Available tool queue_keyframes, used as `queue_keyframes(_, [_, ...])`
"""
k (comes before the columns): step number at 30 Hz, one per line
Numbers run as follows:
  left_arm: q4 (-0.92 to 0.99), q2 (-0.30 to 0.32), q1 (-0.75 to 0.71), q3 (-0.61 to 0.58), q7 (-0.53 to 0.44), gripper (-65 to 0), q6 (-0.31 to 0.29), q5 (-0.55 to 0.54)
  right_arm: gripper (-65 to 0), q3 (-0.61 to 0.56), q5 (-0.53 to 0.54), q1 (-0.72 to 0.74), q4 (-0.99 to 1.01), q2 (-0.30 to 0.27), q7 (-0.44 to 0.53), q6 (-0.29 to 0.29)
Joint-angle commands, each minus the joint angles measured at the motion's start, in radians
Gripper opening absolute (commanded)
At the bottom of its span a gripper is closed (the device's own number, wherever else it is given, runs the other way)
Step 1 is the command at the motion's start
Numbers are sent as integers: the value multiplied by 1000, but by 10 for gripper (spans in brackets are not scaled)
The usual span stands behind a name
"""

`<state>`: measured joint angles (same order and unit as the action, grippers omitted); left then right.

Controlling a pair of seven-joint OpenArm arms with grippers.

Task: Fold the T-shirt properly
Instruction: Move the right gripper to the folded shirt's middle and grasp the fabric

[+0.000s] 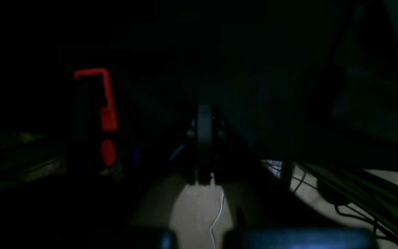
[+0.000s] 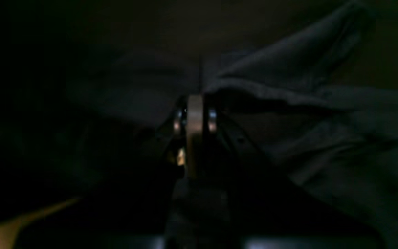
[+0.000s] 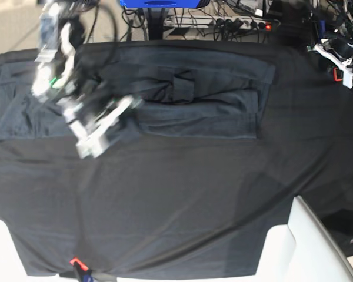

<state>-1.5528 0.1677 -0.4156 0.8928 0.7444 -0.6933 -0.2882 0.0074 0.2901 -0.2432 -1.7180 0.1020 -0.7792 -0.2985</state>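
The dark slate-grey T-shirt [image 3: 206, 100] lies spread across the far part of the table, partly folded, with a small raised fold near its middle. My right gripper [image 3: 132, 104] reaches in from the far left and is above the shirt's left part. In the right wrist view the right gripper [image 2: 199, 100] is shut, with a raised edge of the T-shirt [image 2: 288, 83] pinched at its tips. My left gripper [image 1: 204, 116] is shut on nothing and hangs over the table's far right corner, above the black cloth.
The black cloth [image 3: 176, 200] covers the whole table. A white chair or box [image 3: 306, 247] stands at the near right edge. Cables and a power strip [image 3: 247, 23] lie behind the table. A red clamp [image 1: 107, 103] shows in the dim left wrist view.
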Motion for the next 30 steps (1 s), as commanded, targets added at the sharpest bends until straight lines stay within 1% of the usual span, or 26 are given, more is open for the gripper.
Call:
queue_keyframes(1, [-16, 17, -6, 7, -15, -650, -5, -9, -650, -27, 10, -8, -35, 0, 20, 14])
queue_keyframes(2, [-16, 17, -6, 6, -15, -650, -5, -9, -650, -51, 10, -20, -43, 0, 25, 35])
queue_keyframes(4, [-16, 17, -6, 7, -15, -650, -5, -9, -650, -134, 10, -51, -49, -5, 70, 94])
queue_keyframes(7, [-15, 17, -6, 9, -15, -650, -5, -7, -650, -241, 5, -83, -47, -12, 125, 146])
queue_keyframes(8, [-16, 17, -6, 9, -15, -650, -5, -6, -650, -284, -2, -86, -49, -28, 142, 161])
queue_keyframes(10, [-15, 19, -7, 9, -15, -650, -5, -4, -650, -335, -15, -84, -60, -52, 155, 198])
queue_keyframes(11, [-15, 19, -9, 9, -15, -650, -5, -3, -650, -355, -16, -83, -64, -57, 155, 224])
queue_keyframes(13, [-15, 31, -12, 9, -15, -650, -5, -9, -650, -390, -18, -74, -66, -66, 157, 252])
queue_keyframes(16, [-7, 31, -10, 9, -15, -650, -5, -7, -650, -458, -18, -52, -63, -100, 155, 264])
queue_keyframes(26, [7, 40, -7, 7, -15, -650, -5, -9, -650, -604, -19, 11, -6, -157, 151, 266])
queue_keyframes(30, [7, 46, -7, 7, -15, -650, -5, -9, -650, -616, -18, 23, 32, -160, 151, 289])
